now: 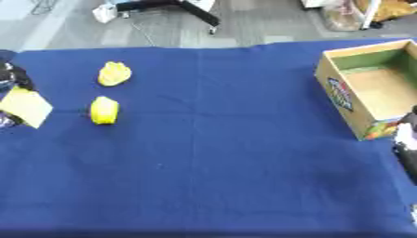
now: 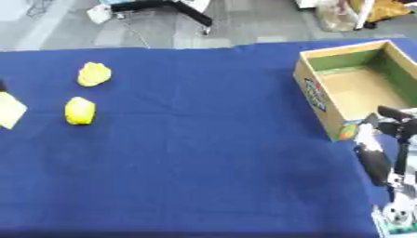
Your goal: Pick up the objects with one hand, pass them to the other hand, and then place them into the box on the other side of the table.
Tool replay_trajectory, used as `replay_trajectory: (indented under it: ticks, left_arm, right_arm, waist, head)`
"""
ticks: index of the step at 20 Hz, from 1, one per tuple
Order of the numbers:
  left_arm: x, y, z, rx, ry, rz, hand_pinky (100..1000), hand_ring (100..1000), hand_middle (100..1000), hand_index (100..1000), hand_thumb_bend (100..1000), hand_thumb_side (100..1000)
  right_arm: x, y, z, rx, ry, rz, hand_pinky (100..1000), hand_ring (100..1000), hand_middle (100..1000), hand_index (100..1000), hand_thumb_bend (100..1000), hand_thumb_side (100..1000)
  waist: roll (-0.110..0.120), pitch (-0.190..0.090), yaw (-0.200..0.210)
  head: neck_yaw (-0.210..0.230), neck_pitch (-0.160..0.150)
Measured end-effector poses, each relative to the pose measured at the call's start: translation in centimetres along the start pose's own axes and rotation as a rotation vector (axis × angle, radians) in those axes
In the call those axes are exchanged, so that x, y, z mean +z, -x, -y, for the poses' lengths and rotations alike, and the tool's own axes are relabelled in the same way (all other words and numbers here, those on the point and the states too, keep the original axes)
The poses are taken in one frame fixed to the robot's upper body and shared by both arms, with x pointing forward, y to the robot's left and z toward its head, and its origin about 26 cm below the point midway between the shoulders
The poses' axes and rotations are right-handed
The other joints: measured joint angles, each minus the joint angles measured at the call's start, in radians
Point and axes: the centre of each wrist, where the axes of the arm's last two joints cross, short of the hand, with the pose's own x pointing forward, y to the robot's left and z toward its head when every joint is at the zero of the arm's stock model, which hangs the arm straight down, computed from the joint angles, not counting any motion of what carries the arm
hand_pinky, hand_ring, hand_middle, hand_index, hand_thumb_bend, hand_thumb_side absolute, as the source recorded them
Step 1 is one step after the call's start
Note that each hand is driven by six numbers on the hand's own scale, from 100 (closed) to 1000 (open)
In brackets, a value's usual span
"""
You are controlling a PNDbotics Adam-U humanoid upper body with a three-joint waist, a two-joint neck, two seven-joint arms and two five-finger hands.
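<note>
Two yellow objects lie on the blue cloth at the left: a lumpy one [image 1: 114, 74] farther back and a rounder one [image 1: 104, 110] nearer. At the far left edge my left hand [image 1: 11, 76] shows only in dark parts above and below a pale yellow flat piece [image 1: 27, 107], which it seems to pinch well above the cloth. An open cardboard box [image 1: 338, 88] with a green inner wall stands at the right, nothing visible inside. My right hand [image 2: 376, 162] hangs at the lower right, just in front of the box's near corner, fingers straight and holding nothing.
The blue cloth [image 1: 220, 153] covers the whole table. Grey floor, cables and a black stand base [image 1: 195, 11] lie beyond the far edge. A bag [image 2: 338, 18] sits on the floor behind the box.
</note>
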Motion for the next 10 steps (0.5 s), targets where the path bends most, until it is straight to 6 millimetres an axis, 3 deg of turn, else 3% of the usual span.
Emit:
replay_trajectory:
  ticks: [6,10]
  left_arm:
    - [2.2,-2.3,-6.1,0.073,-0.323,0.046,826,694,557,651,369,100]
    - [2.6,-5.2,-8.0,0.25,-0.533,0.144,763,657,534,623,359,100]
  right_arm:
    - [-0.8,-0.5,-0.4,-0.01,-0.006,0.024,710,614,672,726,100,446]
    - [-1.9,-1.8,-1.2,-0.031,-0.053,0.081,712,615,673,732,100,441]
  waist:
    - [0.0,0.0,0.008]
    - [-0.001,0.0,0.016]
  head:
    - [-0.003,0.0]
    - [-0.009,0.0]
